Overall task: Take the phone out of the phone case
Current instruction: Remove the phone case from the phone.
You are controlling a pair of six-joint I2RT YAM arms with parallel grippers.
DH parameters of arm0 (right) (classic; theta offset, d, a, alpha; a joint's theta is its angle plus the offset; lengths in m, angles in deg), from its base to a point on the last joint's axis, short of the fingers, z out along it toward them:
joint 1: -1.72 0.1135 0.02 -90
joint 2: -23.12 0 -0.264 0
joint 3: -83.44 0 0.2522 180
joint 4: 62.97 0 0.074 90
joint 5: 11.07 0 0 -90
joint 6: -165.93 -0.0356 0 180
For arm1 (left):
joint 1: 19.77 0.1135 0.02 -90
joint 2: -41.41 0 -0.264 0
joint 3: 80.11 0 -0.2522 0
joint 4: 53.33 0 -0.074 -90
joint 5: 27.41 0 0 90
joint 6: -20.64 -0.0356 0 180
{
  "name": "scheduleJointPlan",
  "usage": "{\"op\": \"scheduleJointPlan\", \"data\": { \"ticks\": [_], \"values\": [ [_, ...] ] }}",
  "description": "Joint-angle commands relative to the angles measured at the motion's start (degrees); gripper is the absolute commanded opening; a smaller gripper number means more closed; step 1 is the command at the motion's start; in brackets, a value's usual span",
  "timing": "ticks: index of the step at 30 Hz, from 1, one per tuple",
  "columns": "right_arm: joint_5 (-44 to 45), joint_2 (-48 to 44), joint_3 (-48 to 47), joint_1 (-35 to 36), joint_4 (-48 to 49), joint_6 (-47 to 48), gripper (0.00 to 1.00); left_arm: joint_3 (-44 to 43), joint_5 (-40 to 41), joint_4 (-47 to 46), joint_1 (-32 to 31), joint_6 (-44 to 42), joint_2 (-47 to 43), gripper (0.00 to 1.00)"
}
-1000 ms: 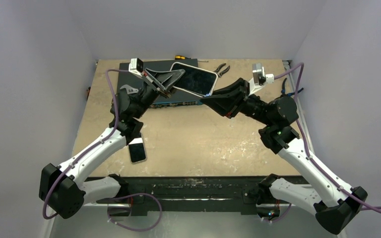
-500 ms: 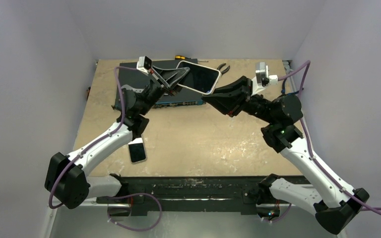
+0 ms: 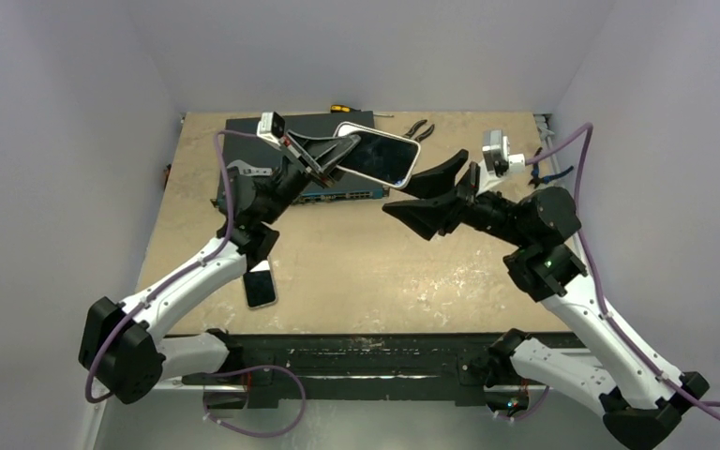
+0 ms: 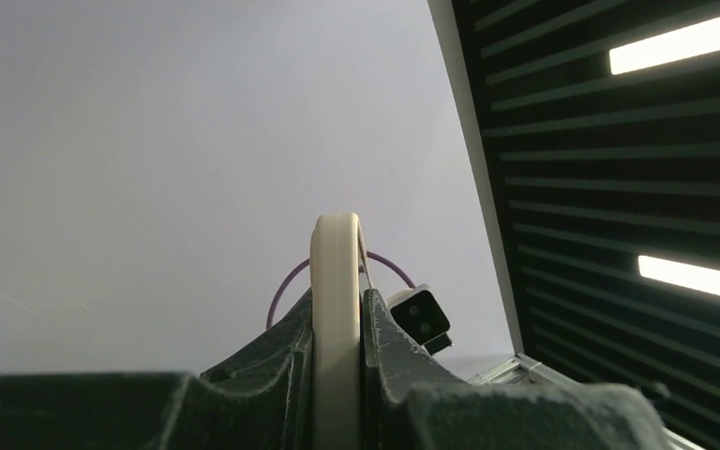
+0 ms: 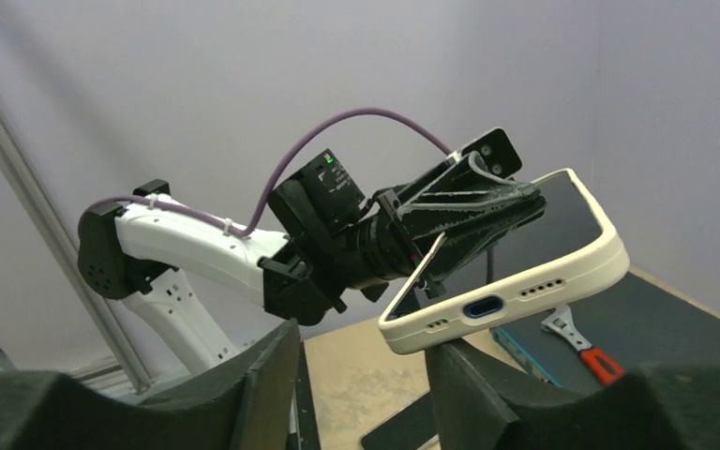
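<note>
My left gripper (image 3: pixel 331 153) is shut on a cream phone case (image 3: pixel 414 155) that holds a dark-screened phone (image 3: pixel 372 155), raised in the air over the back of the table. In the left wrist view the case's edge (image 4: pixel 336 309) stands clamped between my fingers. My right gripper (image 3: pixel 428 190) is open and empty, just right of and below the case. In the right wrist view the case's bottom edge with its port (image 5: pixel 506 300) hangs above my right finger (image 5: pixel 487 394), apart from it.
A second phone (image 3: pixel 260 283) lies on the table by the left arm. A dark network switch (image 3: pixel 311 186) sits at the back, with an adjustable wrench (image 5: pixel 574 343) on it. Pliers (image 3: pixel 420 130) and a screwdriver (image 3: pixel 339 108) lie near the back wall.
My right gripper has opened wide and drawn back down and to the right, away from the case. My left gripper has held the cased phone raised, shifting slightly right.
</note>
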Motion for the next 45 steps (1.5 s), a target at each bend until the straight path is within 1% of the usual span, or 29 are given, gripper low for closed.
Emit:
{"op": "scheduleJointPlan", "data": {
  "ticks": [1,4,7,11,14,18,21,25,28,32,35,42,45],
  "values": [
    [5.6,-5.6,-0.3,1.5,8.3,-2.6,0.59,1.9,4.2,8.7,-0.5,-12.9,-4.0,0.00],
    [10.8,-6.7,0.5,1.5,3.7,-4.2,0.68,1.0,8.8,11.2,-0.3,-16.6,-8.5,0.00],
    [15.7,-7.4,0.5,1.5,0.8,-5.9,0.71,-0.6,11.4,14.4,-0.3,-19.8,-11.4,0.00],
    [23.1,-6.6,-2.1,1.5,-6.4,-6.7,0.71,-2.4,13.5,17.8,-0.4,-24.2,-13.9,0.00],
    [25.4,-5.1,-4.1,1.5,-10.6,-6.4,0.69,-2.8,14.7,19.3,-0.4,-26.3,-15.3,0.00],
    [28.8,-2.7,-6.2,1.5,-15.0,-5.9,0.67,-2.3,15.0,18.7,-0.4,-26.9,-16.3,0.00],
    [29.6,-1.3,-6.7,1.5,-18.3,-6.3,0.68,-2.3,15.0,18.5,-0.4,-27.6,-16.8,0.00],
    [29.2,-0.3,-6.1,1.5,-20.1,-6.8,0.68,-2.3,15.0,18.5,-0.3,-28.8,-17.6,0.00],
    [28.4,0.1,-5.9,1.5,-20.9,-7.0,0.65,-2.3,16.5,18.4,-0.3,-29.2,-17.9,0.00],
    [27.9,0.8,-5.9,1.5,-21.9,-7.0,0.59,-2.2,16.6,18.2,-0.4,-29.6,-18.0,0.00],
    [27.6,1.0,-5.6,1.5,-21.7,-7.1,0.57,-2.1,16.6,18.1,-0.3,-29.7,-18.1,0.00],
    [26.1,2.9,-5.6,1.6,-21.5,-8.3,0.56,-1.9,16.7,18.0,-0.3,-29.6,-18.2,0.00],
    [25.6,3.8,-5.9,1.6,-21.9,-8.6,0.54,-1.9,16.7,18.0,-0.4,-29.6,-18.3,0.00]
  ]
}}
